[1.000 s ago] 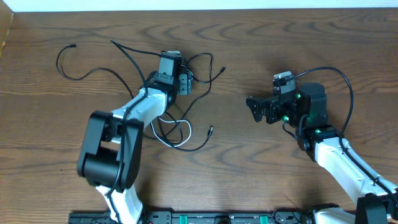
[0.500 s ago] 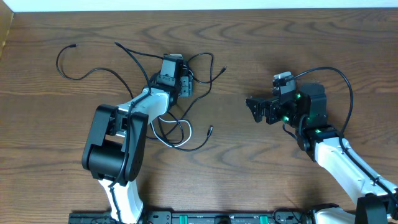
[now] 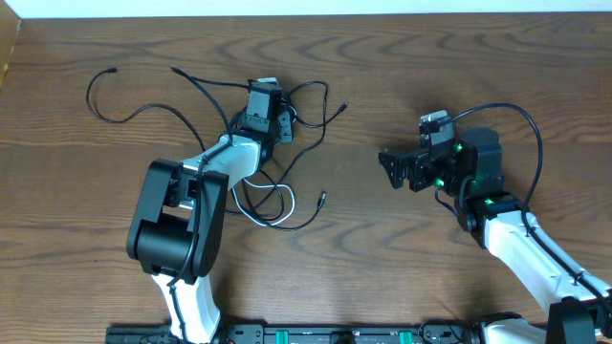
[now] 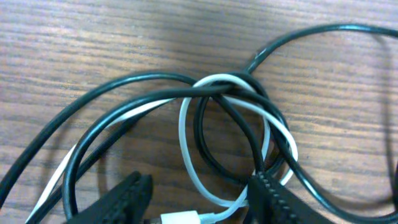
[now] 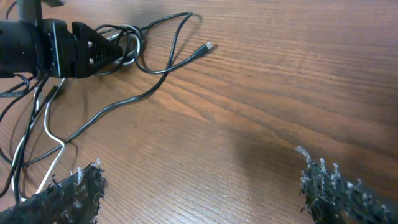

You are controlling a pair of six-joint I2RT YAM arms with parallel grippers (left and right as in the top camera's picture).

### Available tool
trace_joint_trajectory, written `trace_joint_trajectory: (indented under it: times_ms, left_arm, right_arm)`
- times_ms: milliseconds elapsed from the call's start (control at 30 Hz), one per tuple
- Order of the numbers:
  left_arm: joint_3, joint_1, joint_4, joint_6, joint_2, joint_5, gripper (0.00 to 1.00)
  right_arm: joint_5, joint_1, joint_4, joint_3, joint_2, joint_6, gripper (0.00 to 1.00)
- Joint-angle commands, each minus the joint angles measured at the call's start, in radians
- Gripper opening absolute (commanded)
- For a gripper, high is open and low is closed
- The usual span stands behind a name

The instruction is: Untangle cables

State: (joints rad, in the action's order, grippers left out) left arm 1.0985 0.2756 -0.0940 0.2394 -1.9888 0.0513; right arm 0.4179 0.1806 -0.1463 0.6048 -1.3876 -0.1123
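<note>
Several thin black cables [image 3: 134, 113] and one white cable [image 3: 279, 203] lie tangled at the left of the wooden table. Their knot [image 4: 230, 93] fills the left wrist view, the white loop twisted through black loops. My left gripper [image 3: 284, 127] is low over the knot. It is open [image 4: 199, 202], with its fingers on either side of the white cable's plug [image 4: 180, 219]. My right gripper [image 3: 390, 168] is open and empty over bare wood, well right of the tangle. The right wrist view shows its spread fingertips [image 5: 71, 190] and the tangle [image 5: 168, 65] farther off.
Loose black cable ends lie at the far left [image 3: 113, 71], by the knot [image 3: 342, 105] and below it [image 3: 323, 201]. A thicker black cord [image 3: 531, 124] loops off my right arm. The table's back edge [image 3: 306, 13] runs along the top.
My left arm's base link has swung a little to the right and the gripper has shifted slightly over the knot. The right arm has not moved.
</note>
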Motion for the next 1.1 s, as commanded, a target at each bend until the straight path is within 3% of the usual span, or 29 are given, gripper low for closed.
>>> trace_joint_trajectory:
  times_ms: [0,333,367,467,633,1067]
  left_arm:
    - [0.008,-0.005,0.014,0.037,0.001,0.011,0.52]
    - [0.008,-0.011,0.017,0.031,0.114,0.012,0.49]
    - [0.008,-0.011,0.014,0.020,0.127,0.014,0.50]
    - [0.008,-0.011,-0.006,0.017,0.135,0.089,0.66]
    - [0.008,-0.011,-0.010,0.015,0.103,0.240,0.67]
    - [0.008,-0.011,-0.073,-0.021,0.032,0.169,0.67]
  right_arm:
    - [-0.001,0.010,0.002,-0.005,-0.006,0.017,0.99]
    - [-0.027,0.010,0.012,-0.005,-0.006,0.017,0.99]
    - [-0.027,0.010,0.012,-0.005,-0.006,0.018,0.99]
    - [-0.027,0.010,0.012,-0.005,-0.006,0.017,0.99]
    - [-0.027,0.010,0.013,-0.005,-0.006,0.017,0.99]
    - [-0.026,0.011,0.012,-0.005,-0.006,0.017,0.99]
